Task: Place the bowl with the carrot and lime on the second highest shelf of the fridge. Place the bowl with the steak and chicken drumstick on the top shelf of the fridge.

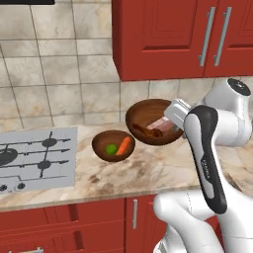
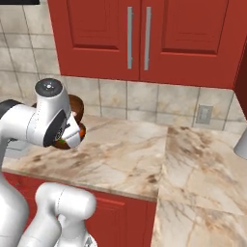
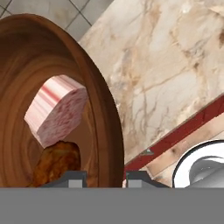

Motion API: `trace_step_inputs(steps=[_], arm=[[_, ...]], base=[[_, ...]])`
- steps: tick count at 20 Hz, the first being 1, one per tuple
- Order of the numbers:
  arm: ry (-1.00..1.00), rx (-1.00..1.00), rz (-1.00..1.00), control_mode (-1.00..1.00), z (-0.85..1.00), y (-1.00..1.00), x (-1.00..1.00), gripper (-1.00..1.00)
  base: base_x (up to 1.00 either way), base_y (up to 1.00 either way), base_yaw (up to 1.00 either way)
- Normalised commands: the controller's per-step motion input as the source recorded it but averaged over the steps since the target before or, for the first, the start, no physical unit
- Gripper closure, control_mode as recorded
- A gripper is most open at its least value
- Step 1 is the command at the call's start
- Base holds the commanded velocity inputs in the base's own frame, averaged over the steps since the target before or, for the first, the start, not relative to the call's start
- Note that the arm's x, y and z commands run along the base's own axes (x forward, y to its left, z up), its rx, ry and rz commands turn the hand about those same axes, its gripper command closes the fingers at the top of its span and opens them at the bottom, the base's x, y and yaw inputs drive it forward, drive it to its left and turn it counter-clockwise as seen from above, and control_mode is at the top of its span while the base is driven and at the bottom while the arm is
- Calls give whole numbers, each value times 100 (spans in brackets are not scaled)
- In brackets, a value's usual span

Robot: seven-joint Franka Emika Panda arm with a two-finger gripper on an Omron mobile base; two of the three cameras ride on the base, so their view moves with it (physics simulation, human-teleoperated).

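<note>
You are looking at a veined marble counter (image 1: 148, 173) with the carrot-and-lime bowl (image 1: 113, 146) sitting on it, glossy dark wood. Just beside it, raised and tilting, you are carrying the meat bowl (image 1: 150, 121): the claw (image 3: 104, 177) is clamped on its near rim, bowl reaching away from the fingers. Pink marbled steak (image 3: 57, 109) and knobbly brown drumstick (image 3: 54, 162) are lying inside.

A beige marble counter (image 1: 148, 173) fills the middle of the left base view, with a grey hob (image 1: 34, 158) at left. Beige wall tiles (image 1: 59, 74) rise behind, red cabinets (image 2: 144, 38) hang above, and the arm sits at right.
</note>
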Motion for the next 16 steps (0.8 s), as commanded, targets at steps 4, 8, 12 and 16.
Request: trace_step_inputs(steps=[4,8,12,16], arm=[[0,0,0,100,0,0,0,100],[0,0,0,100,0,0,0,100],[0,0,0,100,0,0,0,100],[0,0,0,100,0,0,0,100]], base=[[-40,41,16],[-29,42,24],[-5,49,34],[0,50,51]])
